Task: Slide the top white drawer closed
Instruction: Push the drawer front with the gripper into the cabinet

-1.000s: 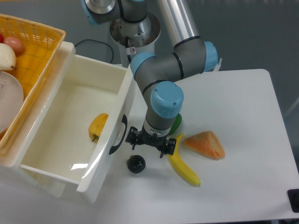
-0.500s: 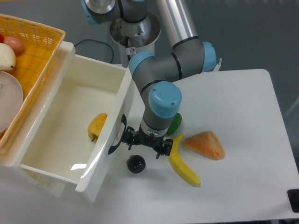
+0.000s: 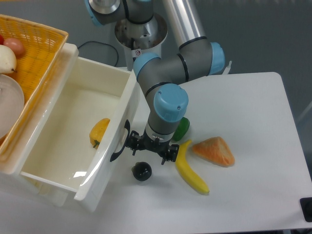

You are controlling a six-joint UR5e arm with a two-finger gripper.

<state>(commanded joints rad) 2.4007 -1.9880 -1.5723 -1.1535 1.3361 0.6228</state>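
Glossy top white drawer (image 3: 73,122) stands open (yellow fruit (image 3: 99,131) inside) at the white desk's (image 3: 253,146) left edge; pincer (image 3: 148,146) spread.

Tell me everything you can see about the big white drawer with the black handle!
The top white drawer is a deep, glossy white box that looks like plastic. It is pulled far out and open, so you can look straight into it. A curved black handle sits on its front panel. Inside lies one yellow-orange fruit near the front wall. The gripper is right beside the front panel by the handle. A yellow basket sits above the drawer's back left edge.
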